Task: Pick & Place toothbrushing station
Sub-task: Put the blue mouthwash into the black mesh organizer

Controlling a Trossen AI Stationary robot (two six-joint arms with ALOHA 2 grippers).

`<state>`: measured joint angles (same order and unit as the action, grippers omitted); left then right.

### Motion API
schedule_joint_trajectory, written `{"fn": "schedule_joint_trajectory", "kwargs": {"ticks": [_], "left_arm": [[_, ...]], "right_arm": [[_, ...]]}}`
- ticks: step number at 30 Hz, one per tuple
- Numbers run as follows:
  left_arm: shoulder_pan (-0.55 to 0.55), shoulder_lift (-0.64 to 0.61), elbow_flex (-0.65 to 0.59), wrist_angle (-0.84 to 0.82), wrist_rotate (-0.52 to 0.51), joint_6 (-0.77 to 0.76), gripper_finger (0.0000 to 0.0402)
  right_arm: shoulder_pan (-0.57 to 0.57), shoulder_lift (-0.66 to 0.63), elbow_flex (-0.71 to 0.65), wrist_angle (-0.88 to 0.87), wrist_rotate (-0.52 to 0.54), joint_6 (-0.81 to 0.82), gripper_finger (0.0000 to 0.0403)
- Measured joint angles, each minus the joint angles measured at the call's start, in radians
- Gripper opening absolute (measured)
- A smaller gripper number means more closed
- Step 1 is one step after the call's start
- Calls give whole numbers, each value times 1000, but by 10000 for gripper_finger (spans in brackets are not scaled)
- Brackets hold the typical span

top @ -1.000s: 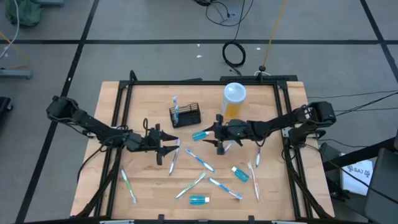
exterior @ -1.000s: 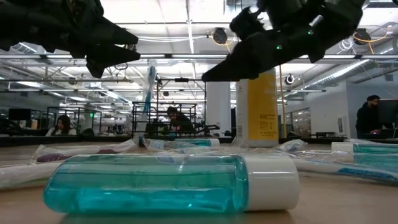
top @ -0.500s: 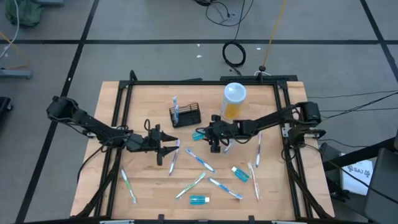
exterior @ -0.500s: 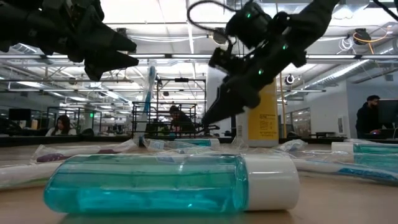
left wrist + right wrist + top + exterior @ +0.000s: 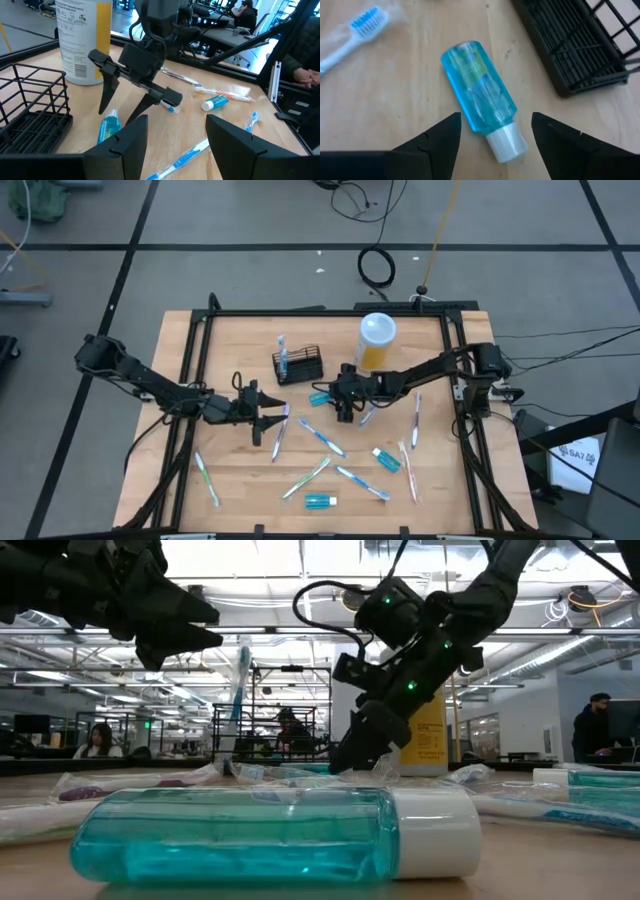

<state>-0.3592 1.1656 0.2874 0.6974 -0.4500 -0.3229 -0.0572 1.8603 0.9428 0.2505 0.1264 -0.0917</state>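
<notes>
The black slatted rack [image 5: 300, 366] stands on the table at centre back, with a toothbrush [image 5: 282, 350] upright in it; it also shows in the right wrist view [image 5: 570, 45] and the left wrist view [image 5: 30, 105]. My right gripper [image 5: 338, 402] is open and low over the table, just right of the rack. Its fingers stand on either side of the white-capped end of a small blue bottle [image 5: 479, 95] that lies flat on the wood. My left gripper [image 5: 268, 426] is open and empty, hovering in front of the rack on the left.
A tall white container with a white lid and a yellow label stands right of the rack. Several wrapped toothbrushes and two more blue bottles [image 5: 320, 501] [image 5: 387, 459] lie over the table's near half. A black frame rail [image 5: 330, 312] borders the table.
My right gripper has gone down, tipping its fingers toward the table, until it stands over the blue bottle beside the rack.
</notes>
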Motion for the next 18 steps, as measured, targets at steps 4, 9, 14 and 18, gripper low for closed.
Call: {"fn": "schedule_joint_trajectory", "kwargs": {"ticks": [4, 9, 14, 18], "left_arm": [[0, 0, 0, 0, 0, 0, 207], [0, 0, 0, 0, 0, 1, 207], [0, 0, 0, 0, 0, 1, 207], [0, 0, 0, 0, 0, 6, 207]], "right_arm": [[-4, 0, 0, -50, -2, 1, 240], [-9, -2, 1, -77, -56, 0, 238], [-9, -1, 1, -66, -80, -23, 214], [-9, -1, 1, -66, -91, -45, 181]]}}
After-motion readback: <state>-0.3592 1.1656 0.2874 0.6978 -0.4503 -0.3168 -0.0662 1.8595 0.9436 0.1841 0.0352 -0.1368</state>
